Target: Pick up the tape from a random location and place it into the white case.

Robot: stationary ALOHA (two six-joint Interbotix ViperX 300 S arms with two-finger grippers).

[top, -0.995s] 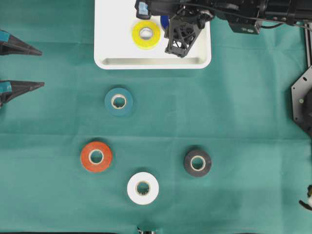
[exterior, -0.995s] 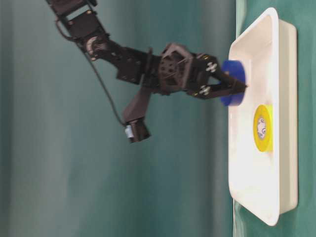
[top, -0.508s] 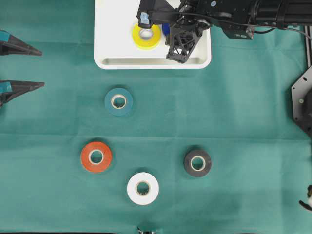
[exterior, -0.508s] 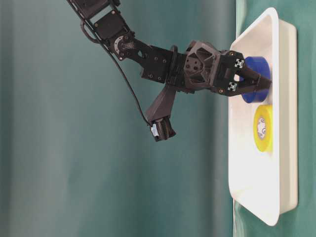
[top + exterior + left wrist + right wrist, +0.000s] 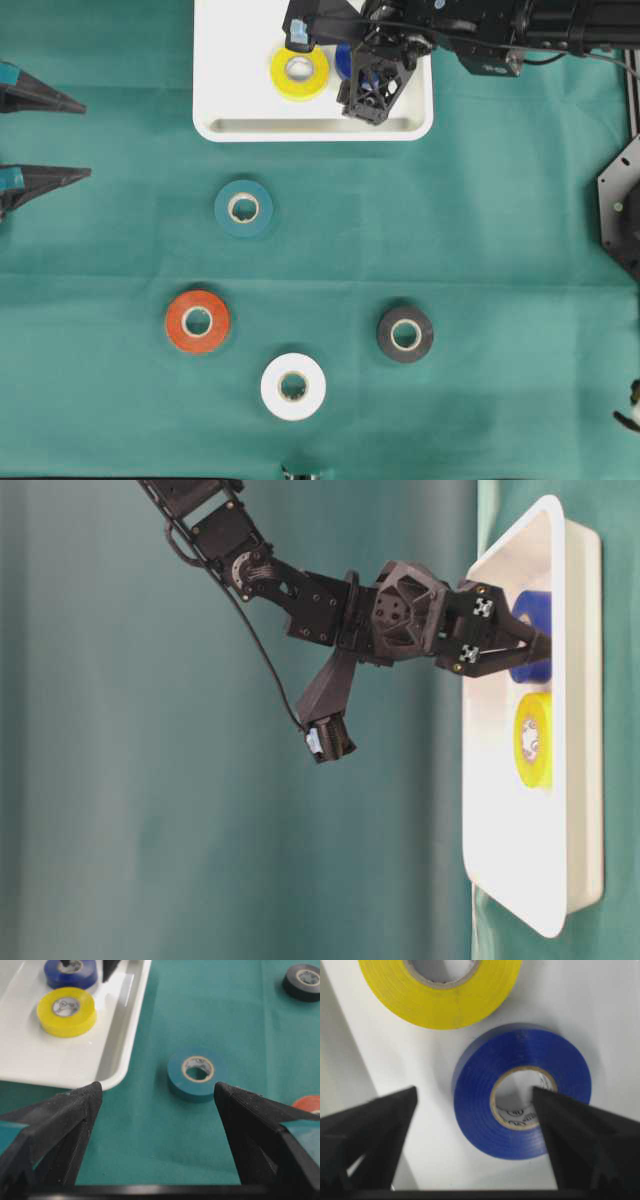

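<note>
The blue tape [image 5: 480,1110] lies flat on the floor of the white case [image 5: 230,90], beside a yellow tape roll [image 5: 440,1007]. My right gripper [image 5: 474,1091] is open over it. One finger is in the roll's hole and the other stands off its outer side, so nothing is gripped. In the table-level view the right gripper [image 5: 530,645] reaches down into the case [image 5: 510,860] at the blue tape [image 5: 535,615]. My left gripper [image 5: 87,140] is open and empty at the left edge of the cloth.
On the green cloth lie a teal roll [image 5: 225,208], an orange roll [image 5: 175,321], a white roll [image 5: 270,386] and a black roll [image 5: 385,334]. The teal roll [image 5: 177,1080] lies just ahead of the left gripper [image 5: 157,1092]. A black bracket [image 5: 620,205] sits at the right edge.
The right gripper lowered the blue tape into the case and opened. The roll now lies flat beside the yellow one. The left arm has not moved.
</note>
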